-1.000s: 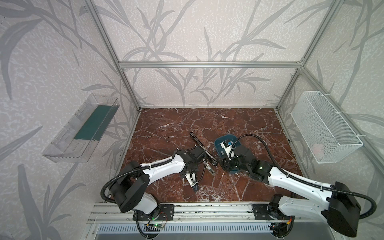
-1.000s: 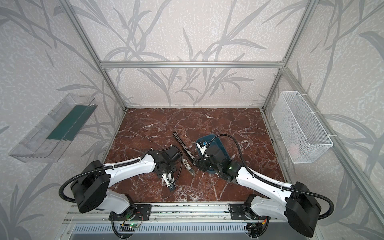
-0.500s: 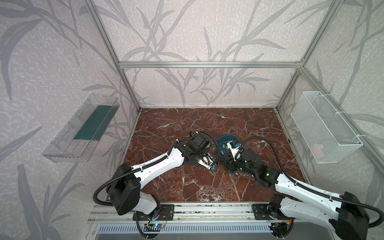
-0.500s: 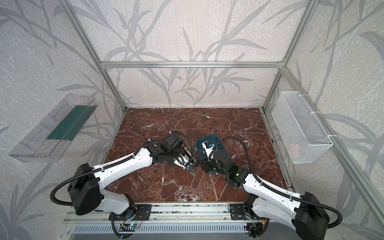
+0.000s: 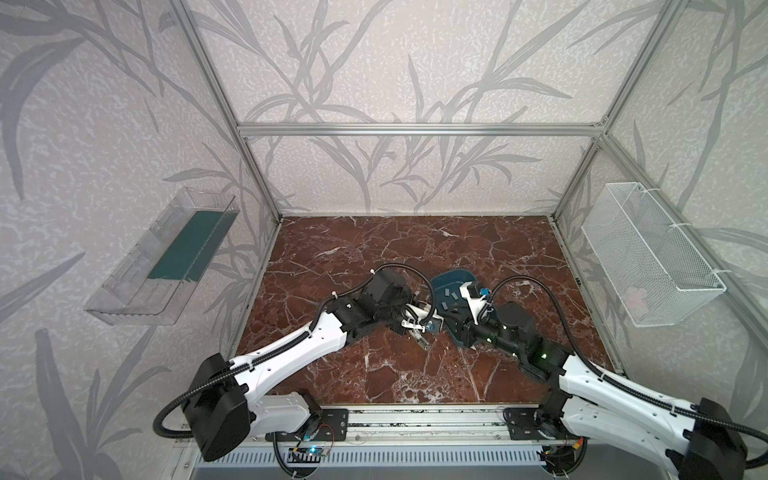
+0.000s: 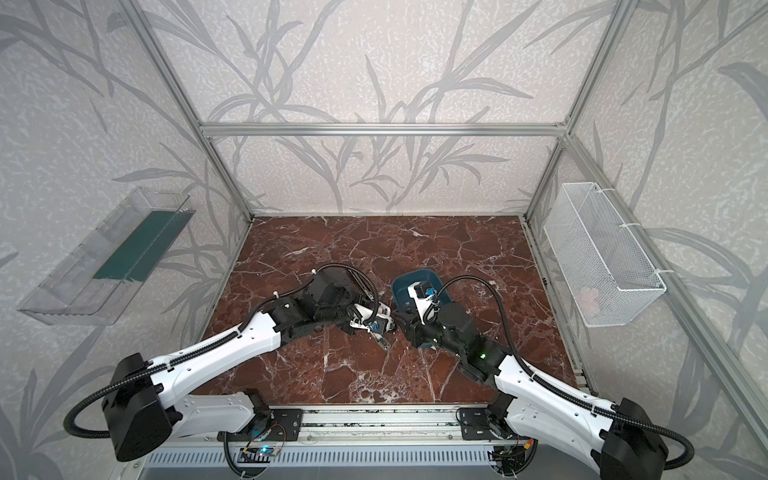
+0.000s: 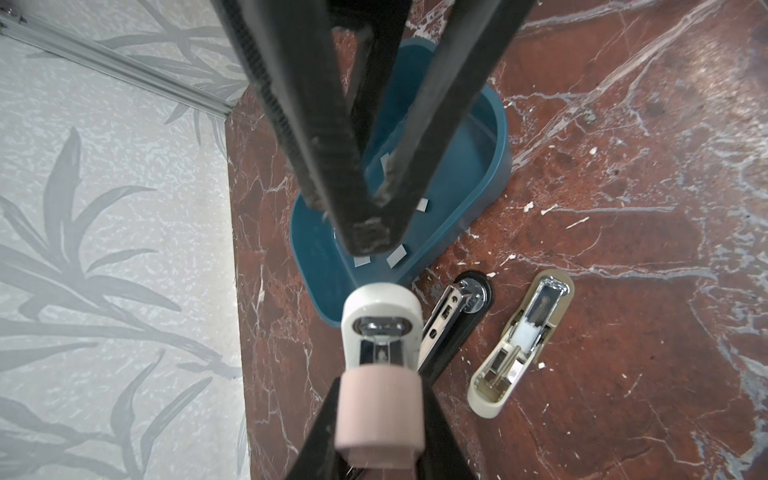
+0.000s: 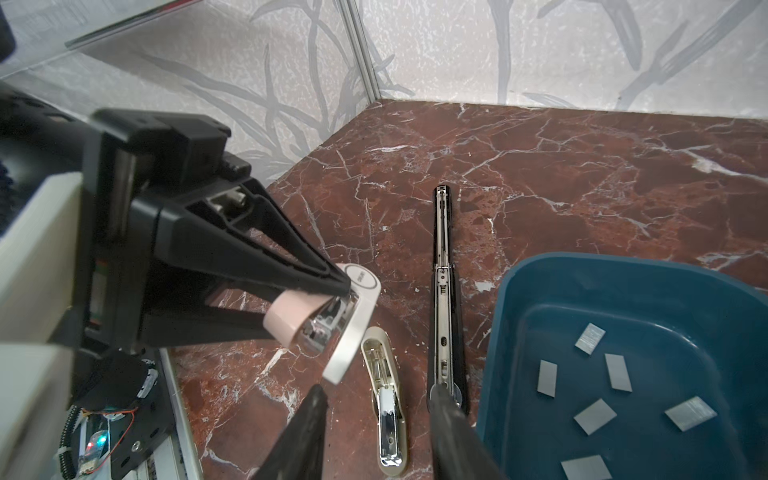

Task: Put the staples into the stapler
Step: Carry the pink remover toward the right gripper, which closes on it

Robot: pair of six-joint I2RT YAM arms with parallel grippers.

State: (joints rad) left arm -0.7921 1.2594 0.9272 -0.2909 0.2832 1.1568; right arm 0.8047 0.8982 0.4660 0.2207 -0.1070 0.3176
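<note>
Beside the tray (image 7: 500, 158) we have the left gripper (image 8: 344, 290) clamped on the cream stapler (image 8: 351, 338), which is lifted off the table (image 8: 582, 166) and pinched at the end wrapped in a pink band (image 8: 286, 316). We judge this to be the presenting step: the stapler is offered up and feeding has not begun, since every one of the staples (image 8: 595, 416) we can see lies loose on the tray floor. The right gripper (image 8: 379, 391) hovers near the tray's edge with its jaws apart and nothing between them. As we read it, that gripper must next swing over the tray, come down on one strip and pinch it by its long edges. The strips lie flat, so the tips will have to reach right down to the floor. The strip must then be lined up with the stapler's channel. The cream stapler's long axis runs on from the left gripper, rounded nose leading toward the tray, with its chrome inside turned to the left wrist camera. The staples share no heading; each strip lies at its own angle. Two more lie opened on the table, a black stapler (image 8: 444, 270) stretched flat alongside the tray wall and a beige stapler (image 8: 388, 432) next to it. We cannot say for sure which is to be loaded.
</note>
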